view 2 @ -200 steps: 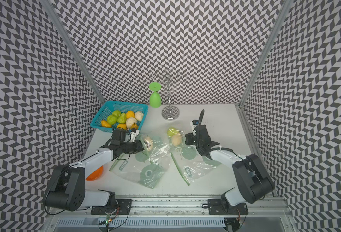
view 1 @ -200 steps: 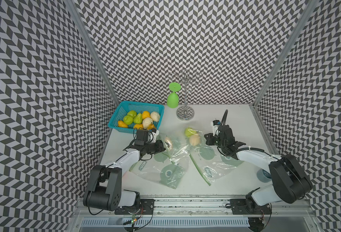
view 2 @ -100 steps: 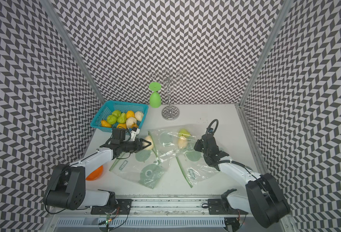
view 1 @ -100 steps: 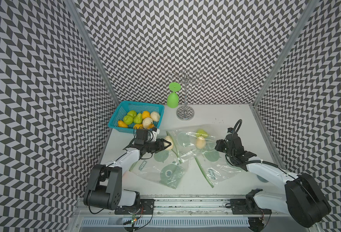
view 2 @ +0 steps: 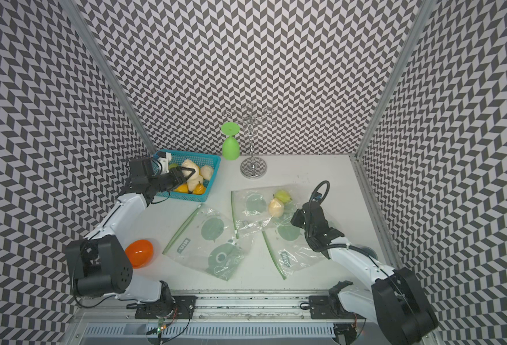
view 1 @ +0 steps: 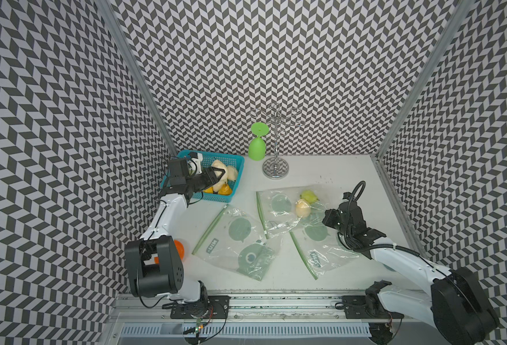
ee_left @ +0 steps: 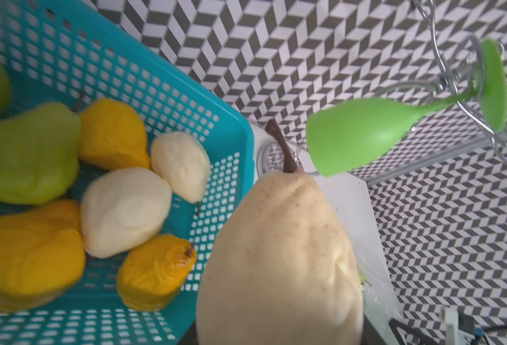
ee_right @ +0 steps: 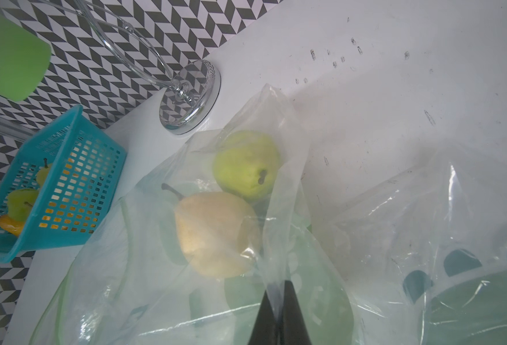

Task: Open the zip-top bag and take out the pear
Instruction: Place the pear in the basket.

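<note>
Grasping pale pear in left fingers above blue basket left of centre in a top view, so apparently one fruit out, right fingers clenched on zip-top bag right of centre, two pears left inside to remove.

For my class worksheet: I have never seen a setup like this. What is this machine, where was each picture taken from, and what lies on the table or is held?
Two robot arms work at a white table. Two pictures look down from above, side by side; two come from cameras on the arms' wrists. The left tool grips a cream pear above a teal basket of pears. The right tool pinches a zip-top bag containing a green pear and a yellowish pear. Two more bags lie nearby. A metal rack stands behind.
</note>
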